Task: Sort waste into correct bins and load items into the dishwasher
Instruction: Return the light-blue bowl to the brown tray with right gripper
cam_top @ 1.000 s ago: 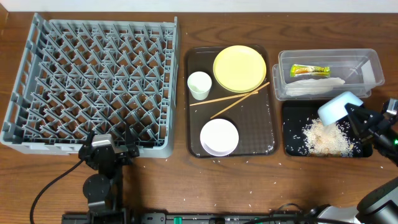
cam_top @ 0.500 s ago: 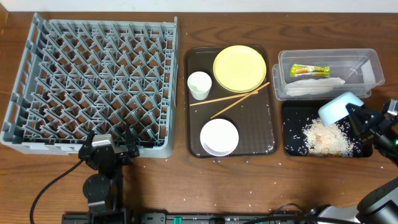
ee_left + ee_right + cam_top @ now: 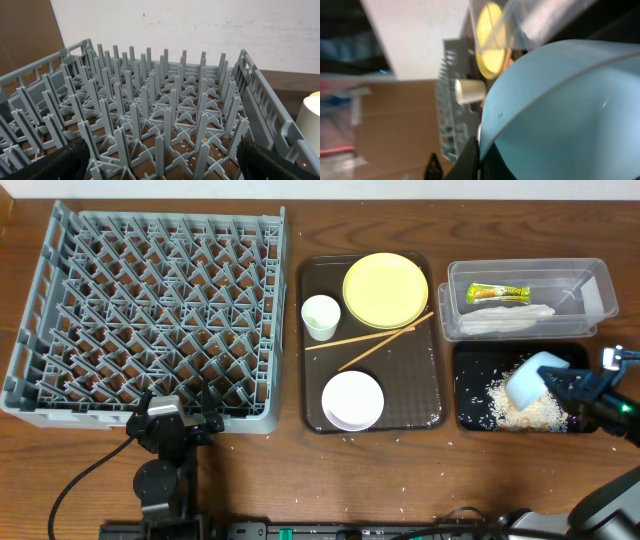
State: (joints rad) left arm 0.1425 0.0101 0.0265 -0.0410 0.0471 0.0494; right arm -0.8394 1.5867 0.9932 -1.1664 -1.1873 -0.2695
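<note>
Overhead, the right gripper [image 3: 552, 380] is pinching the tipped light blue bowl [image 3: 525, 378] over the rice [image 3: 530, 410] in the black tray [image 3: 472, 418] at 4 o'clock, seemingly finishing the emptying, and next is facing a carry to the brown serving tray in the middle.

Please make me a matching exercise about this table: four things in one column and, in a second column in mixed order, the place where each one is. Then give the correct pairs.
Things:
1. snack wrapper
2. light blue bowl
3. yellow plate
4. rice grains

Places:
A. on the brown serving tray
B. inside the clear tub
C. heaped in the black tray
D. held by the right gripper, over the black tray

Pairs: 1-B, 2-D, 3-A, 4-C.
</note>
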